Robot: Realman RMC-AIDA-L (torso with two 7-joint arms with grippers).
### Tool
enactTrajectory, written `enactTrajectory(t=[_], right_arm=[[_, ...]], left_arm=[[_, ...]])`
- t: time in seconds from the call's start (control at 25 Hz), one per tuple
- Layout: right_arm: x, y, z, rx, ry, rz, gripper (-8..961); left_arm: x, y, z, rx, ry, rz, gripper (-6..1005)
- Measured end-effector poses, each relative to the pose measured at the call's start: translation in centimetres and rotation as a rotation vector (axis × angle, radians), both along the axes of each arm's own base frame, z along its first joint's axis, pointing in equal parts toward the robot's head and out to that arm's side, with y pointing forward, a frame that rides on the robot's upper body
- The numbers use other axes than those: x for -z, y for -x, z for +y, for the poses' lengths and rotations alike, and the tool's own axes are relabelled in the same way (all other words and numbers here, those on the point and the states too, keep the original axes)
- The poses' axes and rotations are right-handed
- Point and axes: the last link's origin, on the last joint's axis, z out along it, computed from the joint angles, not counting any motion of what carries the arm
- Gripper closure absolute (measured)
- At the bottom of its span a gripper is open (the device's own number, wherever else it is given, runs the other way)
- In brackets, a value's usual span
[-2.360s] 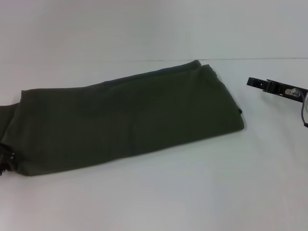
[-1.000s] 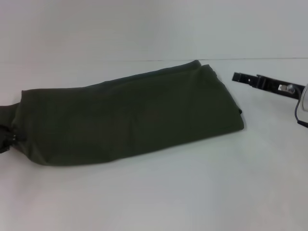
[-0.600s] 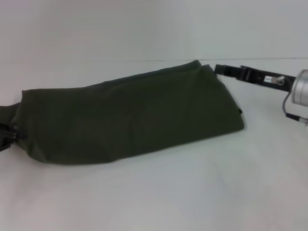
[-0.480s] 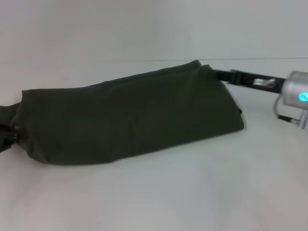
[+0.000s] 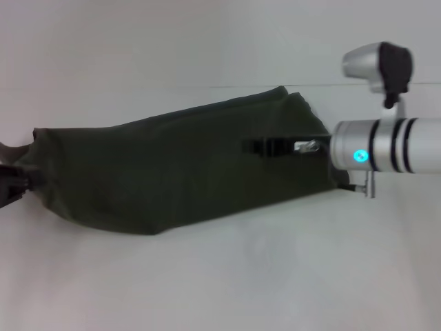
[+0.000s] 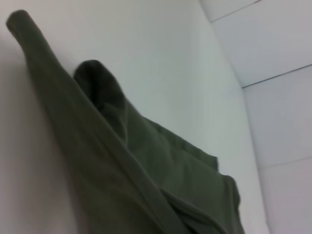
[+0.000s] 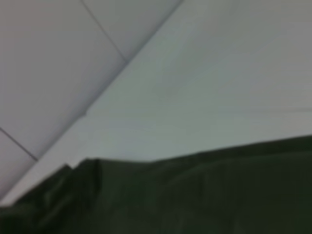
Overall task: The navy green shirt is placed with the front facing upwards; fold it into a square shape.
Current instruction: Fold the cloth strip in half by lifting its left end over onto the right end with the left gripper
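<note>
- Two hands are at the navy green shirt (image 5: 179,169), folded long across the table (image 5: 227,276).
- Left hand (image 5: 12,185): at its left end; right hand (image 5: 265,147): over its right; neither's opening can be told.
- A shallow pinch could spill layers.

White table (image 5: 227,276), pale wall (image 5: 172,41) behind, soft even light

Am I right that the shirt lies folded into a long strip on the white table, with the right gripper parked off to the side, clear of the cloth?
Not quite: the head view shows the right gripper reaching over the shirt, not parked beside it. The shirt is indeed a long strip on the white table.
</note>
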Motion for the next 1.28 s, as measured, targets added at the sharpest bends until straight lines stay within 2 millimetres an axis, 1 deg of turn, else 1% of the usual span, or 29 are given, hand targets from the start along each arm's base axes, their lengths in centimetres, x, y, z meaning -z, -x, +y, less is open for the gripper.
enactTrajectory(t=[0.04, 0.28, 0.56, 0.76, 1.0, 1.2, 1.28], right_arm=[[0.4, 0.2, 0.0, -0.007, 0.010, -0.017, 918], [1.8, 0.7, -0.2, -0.033, 0.045, -0.092, 955], [2.6, 0.2, -0.4, -0.013, 0.047, -0.148, 955], [3.2, -0.2, -0.4, 0.002, 0.051, -0.178, 955], [3.6, -0.6, -0.6, 0.006, 0.052, -0.205, 955], [3.8, -1.0, -0.8, 0.011, 0.050, -0.227, 955], [3.9, -1.1, -0.8, 0.014, 0.050, -0.232, 955]], left_arm=[[0.1, -0.2, 0.0, 0.009, -0.001, -0.006, 949], [1.0, -1.8, 0.8, 0.070, 0.004, -0.043, 950], [2.0, -4.2, 2.2, 0.145, -0.003, -0.085, 950], [2.5, -5.4, 3.0, 0.177, -0.004, -0.099, 950], [2.5, -6.3, 3.5, 0.200, -0.022, -0.127, 950], [3.1, -7.6, 3.9, 0.234, -0.017, -0.160, 950], [3.6, -8.4, 4.1, 0.255, -0.009, -0.173, 950]])
